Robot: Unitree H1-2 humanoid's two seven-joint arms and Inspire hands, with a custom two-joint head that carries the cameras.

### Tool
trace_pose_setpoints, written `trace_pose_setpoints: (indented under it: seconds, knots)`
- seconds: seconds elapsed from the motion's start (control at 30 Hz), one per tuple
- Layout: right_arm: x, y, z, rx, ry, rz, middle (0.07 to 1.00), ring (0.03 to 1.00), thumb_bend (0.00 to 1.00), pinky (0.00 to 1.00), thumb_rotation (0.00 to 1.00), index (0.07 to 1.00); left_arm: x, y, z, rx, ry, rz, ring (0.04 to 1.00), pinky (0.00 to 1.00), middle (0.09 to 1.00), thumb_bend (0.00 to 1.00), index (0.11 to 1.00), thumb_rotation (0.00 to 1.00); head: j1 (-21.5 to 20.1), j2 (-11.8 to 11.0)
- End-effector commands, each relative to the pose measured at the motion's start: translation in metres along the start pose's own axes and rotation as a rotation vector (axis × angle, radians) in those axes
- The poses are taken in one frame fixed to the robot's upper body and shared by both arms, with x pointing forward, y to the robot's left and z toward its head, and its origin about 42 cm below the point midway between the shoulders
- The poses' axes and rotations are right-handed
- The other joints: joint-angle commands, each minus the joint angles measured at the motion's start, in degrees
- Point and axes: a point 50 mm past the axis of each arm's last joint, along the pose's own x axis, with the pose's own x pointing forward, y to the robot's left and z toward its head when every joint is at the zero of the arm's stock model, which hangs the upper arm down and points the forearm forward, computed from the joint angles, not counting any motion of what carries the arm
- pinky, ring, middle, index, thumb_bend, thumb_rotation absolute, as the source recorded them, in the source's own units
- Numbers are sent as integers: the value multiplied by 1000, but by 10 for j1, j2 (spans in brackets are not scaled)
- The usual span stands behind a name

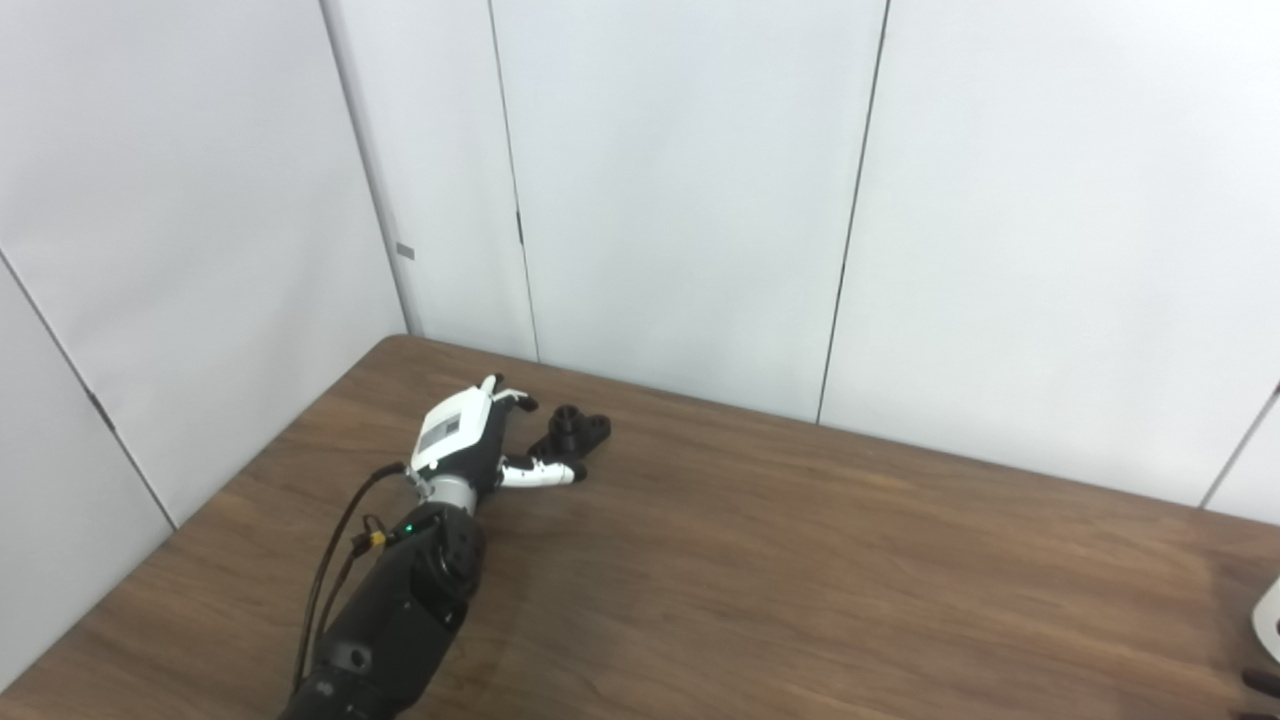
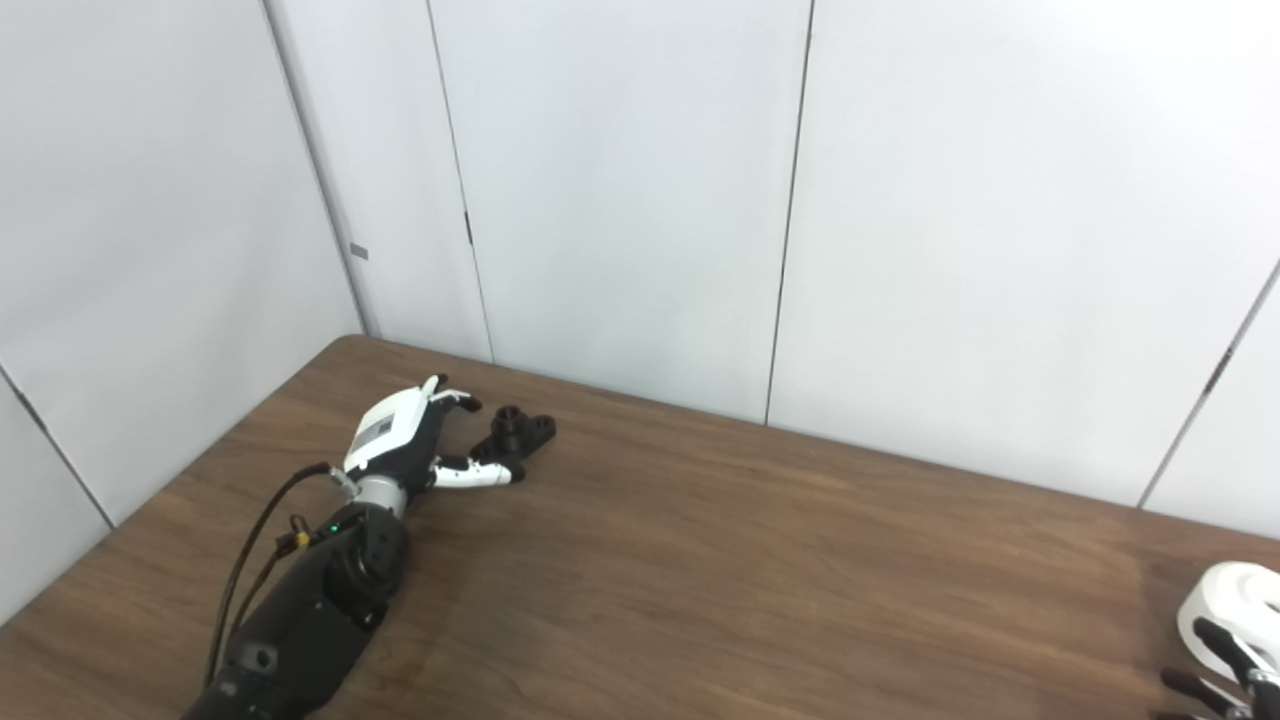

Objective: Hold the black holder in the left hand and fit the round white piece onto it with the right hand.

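black holder (image 1: 575,432), white round piece (image 2: 1232,605), brown wood-grain table (image 1: 800,560)

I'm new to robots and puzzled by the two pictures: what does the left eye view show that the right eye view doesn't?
Left eye only: nothing extra; it catches just a sliver of the white piece at its right edge.
Right eye only: most of the round white piece, with dark fingers of the right hand against it.
Both: the left hand at the black holder on the wooden table.
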Motion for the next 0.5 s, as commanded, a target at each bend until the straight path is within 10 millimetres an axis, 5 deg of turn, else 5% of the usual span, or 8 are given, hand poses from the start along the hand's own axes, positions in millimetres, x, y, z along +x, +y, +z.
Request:
trace_pose_setpoints:
  seconds: [0.0,0.47]
  knots:
    - [0,-11,6,-23,-14,-2,896,740,748,548,102,833,16,22,12,40,-42,80,1000,1000,1000,1000,784,406,0,3]
    - [-4,-10,8,-27,0,10,889,751,731,579,94,839,34,0,9,58,29,68,1000,1000,1000,1000,738,345,-5,6]
